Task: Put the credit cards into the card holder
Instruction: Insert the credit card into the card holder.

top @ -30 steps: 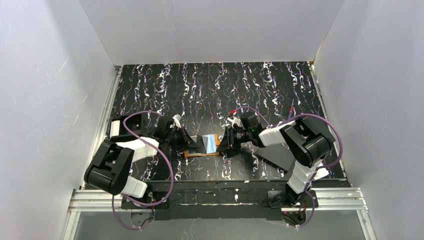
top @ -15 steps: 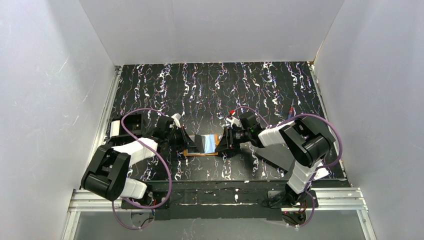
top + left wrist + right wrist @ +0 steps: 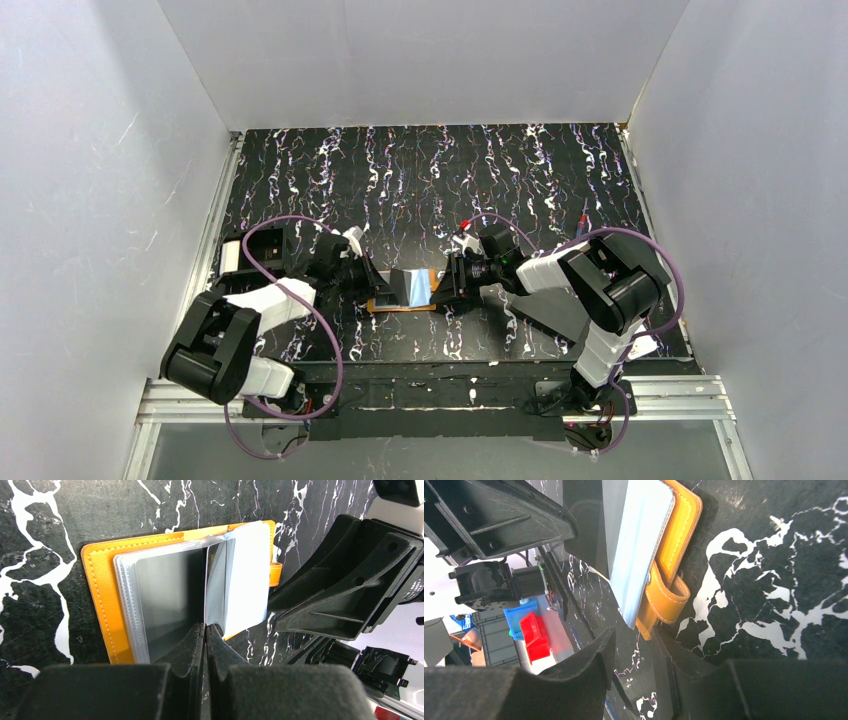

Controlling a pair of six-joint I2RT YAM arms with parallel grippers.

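Left gripper (image 3: 205,628): jaws clenched on the near edge of one clear sleeve (image 3: 216,575), which stands upright off the open card holder (image 3: 100,592). The other sleeves lie flat on the side away from the tab and curve up on the tab side.

Right gripper (image 3: 635,639): jaws parted, nothing clamped. The snap tab (image 3: 664,600) curls up just ahead of the gap, with a pale sleeve corner beside it. Cannot tell if either touches a finger.

The holder lies flat and opened on the black marbled tabletop (image 3: 420,180), between the two grippers, left of centre and towards the near edge. Its stitched orange border shows bare along the side away from the tab. The tab side faces the right gripper, which sits close against that edge.

The tabletop runs on from the holder to the back wall (image 3: 420,60). Both side walls are well apart from the holder.
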